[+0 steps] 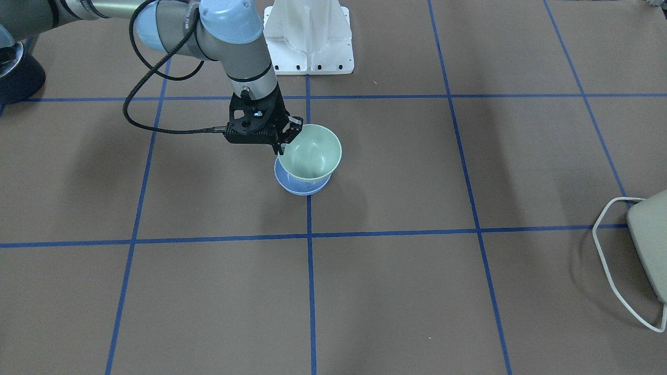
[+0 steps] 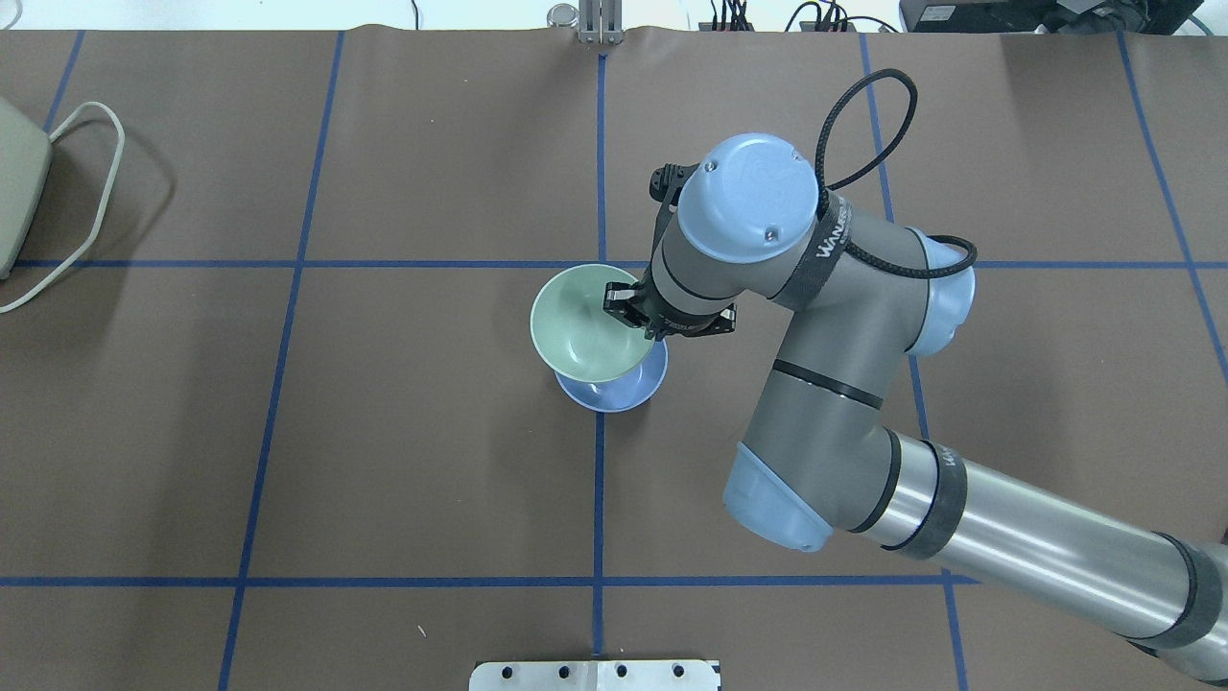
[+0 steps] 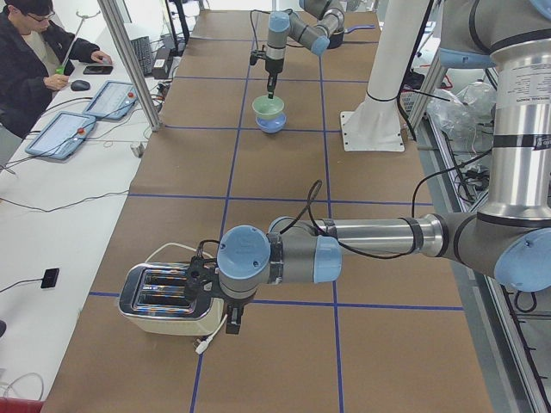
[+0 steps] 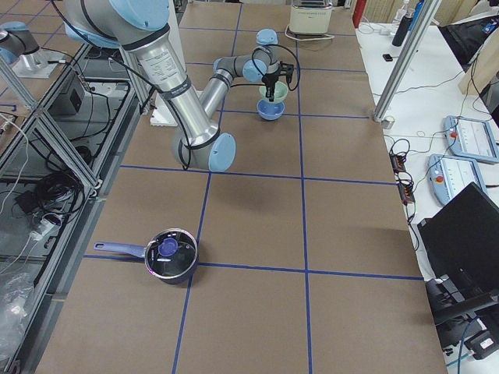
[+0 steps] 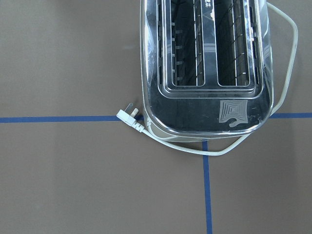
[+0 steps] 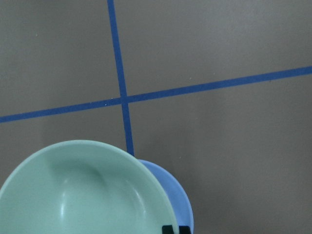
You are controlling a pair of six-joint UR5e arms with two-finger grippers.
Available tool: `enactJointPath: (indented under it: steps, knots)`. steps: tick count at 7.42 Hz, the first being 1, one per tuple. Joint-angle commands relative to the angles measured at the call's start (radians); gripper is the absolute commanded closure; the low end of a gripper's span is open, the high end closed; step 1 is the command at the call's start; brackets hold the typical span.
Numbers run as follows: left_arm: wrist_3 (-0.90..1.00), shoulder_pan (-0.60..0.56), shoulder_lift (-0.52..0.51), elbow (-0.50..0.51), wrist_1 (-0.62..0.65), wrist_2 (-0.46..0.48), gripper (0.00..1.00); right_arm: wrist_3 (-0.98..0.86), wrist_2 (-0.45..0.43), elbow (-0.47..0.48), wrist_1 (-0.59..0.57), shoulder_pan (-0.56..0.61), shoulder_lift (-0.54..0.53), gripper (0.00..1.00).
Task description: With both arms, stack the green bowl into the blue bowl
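The pale green bowl [image 1: 312, 151] hangs over the blue bowl [image 1: 302, 185], which stands on the table near a tape crossing. My right gripper [image 1: 284, 138] is shut on the green bowl's rim, one finger inside and one outside. From overhead the green bowl [image 2: 587, 321] covers most of the blue bowl [image 2: 619, 389] and sits slightly off-centre. The right wrist view shows the green bowl [image 6: 83, 195] in front of the blue rim [image 6: 178, 200]. I cannot tell whether the bowls touch. My left gripper [image 3: 232, 323] hovers beside the toaster; I cannot tell if it is open or shut.
A chrome toaster [image 5: 209, 63] with a white cord and plug [image 5: 127, 114] lies at the table's left end [image 2: 14, 192]. A dark pot with a lid [image 4: 171, 255] sits at the right end. The white pedestal [image 1: 307, 36] stands behind the bowls. An operator [image 3: 34, 52] sits at a side desk.
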Motion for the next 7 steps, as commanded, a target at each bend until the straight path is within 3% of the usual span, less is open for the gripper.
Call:
enactJointPath:
  steps: [1,7]
  knots:
    - [0.001,0.000,0.001,0.000,-0.001,0.000,0.02,-0.006,-0.013,-0.031,0.006,-0.012,-0.009,1.00]
    - [-0.005,0.002,0.001,0.001,-0.018,0.002,0.02,-0.007,-0.018,-0.107,0.082,-0.022,-0.012,1.00]
